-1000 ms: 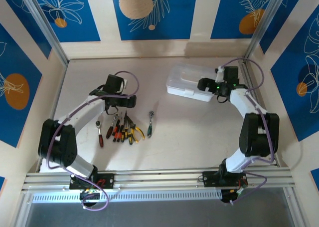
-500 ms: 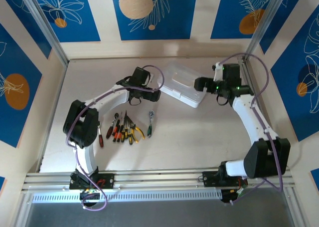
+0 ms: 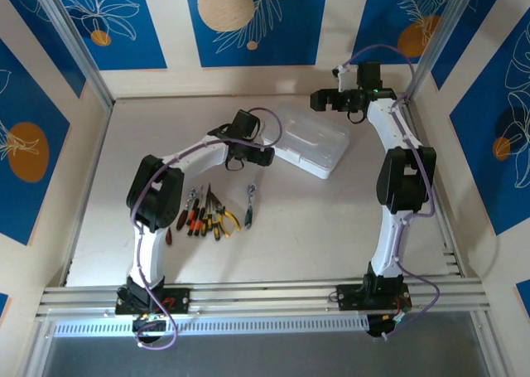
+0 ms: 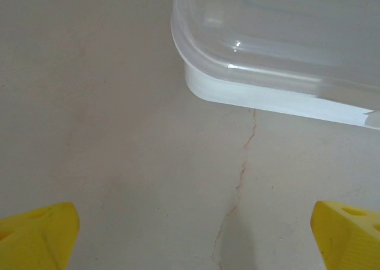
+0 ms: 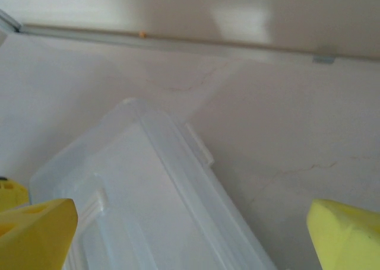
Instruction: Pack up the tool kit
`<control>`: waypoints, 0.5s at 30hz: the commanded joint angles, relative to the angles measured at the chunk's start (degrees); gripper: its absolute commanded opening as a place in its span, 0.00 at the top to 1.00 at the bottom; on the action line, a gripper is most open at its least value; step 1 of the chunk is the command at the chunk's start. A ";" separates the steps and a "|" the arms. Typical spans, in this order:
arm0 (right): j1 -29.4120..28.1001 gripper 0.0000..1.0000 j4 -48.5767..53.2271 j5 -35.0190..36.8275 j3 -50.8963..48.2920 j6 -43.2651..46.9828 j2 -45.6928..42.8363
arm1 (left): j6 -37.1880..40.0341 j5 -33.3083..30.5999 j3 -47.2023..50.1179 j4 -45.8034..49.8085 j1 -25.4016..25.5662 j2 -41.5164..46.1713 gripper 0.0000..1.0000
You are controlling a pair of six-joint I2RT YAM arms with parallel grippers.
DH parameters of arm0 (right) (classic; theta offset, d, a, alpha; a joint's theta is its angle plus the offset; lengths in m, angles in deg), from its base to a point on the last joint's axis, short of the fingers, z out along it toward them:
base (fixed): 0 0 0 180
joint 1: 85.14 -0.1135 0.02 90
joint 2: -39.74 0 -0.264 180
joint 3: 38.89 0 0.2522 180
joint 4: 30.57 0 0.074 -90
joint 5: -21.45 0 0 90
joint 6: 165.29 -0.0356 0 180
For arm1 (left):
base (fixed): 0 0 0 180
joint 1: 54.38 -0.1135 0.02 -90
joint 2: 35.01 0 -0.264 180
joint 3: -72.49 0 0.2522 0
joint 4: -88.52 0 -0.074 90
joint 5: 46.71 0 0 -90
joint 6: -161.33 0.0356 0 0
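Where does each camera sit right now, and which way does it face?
Top external: overhead from the near side, facing down; both arms, case, tools.
Left wrist: faces down at the table and a case corner; left pincer open.
Right wrist: faces the back wall across the case; right pincer open.
All three share the case.

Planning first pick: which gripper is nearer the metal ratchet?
Left. The left gripper sits just beyond the ratchet, beside the case; the right gripper is at the case's far edge.
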 commanded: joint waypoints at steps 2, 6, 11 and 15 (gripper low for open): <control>-0.91 0.01 0.18 -2.77 -7.01 2.10 -2.79 | -0.29 -1.32 -3.32 1.16 0.24 -1.83 0.00; -1.06 0.01 -4.32 -3.67 -18.46 0.74 -7.72 | 0.12 -1.34 -5.62 1.97 0.19 -3.58 0.00; -2.81 0.01 -8.53 -1.62 -35.52 -1.69 -19.29 | 0.77 -1.08 -8.39 2.76 0.17 -5.49 0.00; -5.27 0.01 -8.56 1.91 -45.40 -3.57 -28.48 | 0.52 0.03 -9.53 2.81 0.17 -6.18 0.00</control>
